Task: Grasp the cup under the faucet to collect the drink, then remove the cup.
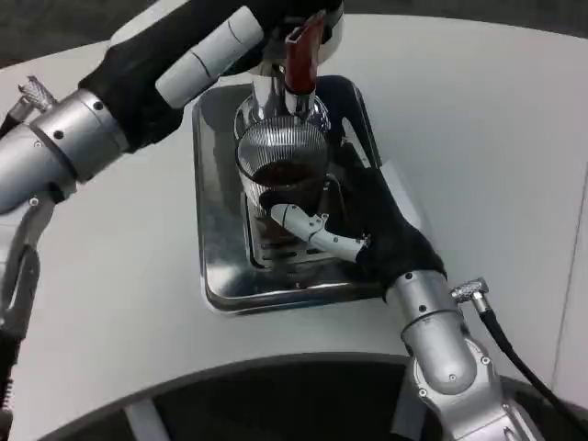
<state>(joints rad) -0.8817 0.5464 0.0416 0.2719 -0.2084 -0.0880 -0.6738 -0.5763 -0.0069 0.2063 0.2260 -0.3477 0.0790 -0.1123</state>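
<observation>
Right hand (367, 225) is wrapped around the cup (280, 170) above the tray (216, 266).
The desk (478, 138) carries the tray; the ribbed cup, holding dark drink, is held under the faucet (299, 55), whose top is gripped by the left hand (211, 50).

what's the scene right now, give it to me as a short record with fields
surface: white table
tray: silver metal tray on the table
cup: clear ribbed cup held above the tray, under the faucet, dark drink inside
faucet: chrome faucet with red lever above the cup
right hand: right hand holds the cup from the side
left hand: left hand up at the faucet lever; its grip is hard to make out
task stage: cup partly filled, not yet removed
</observation>
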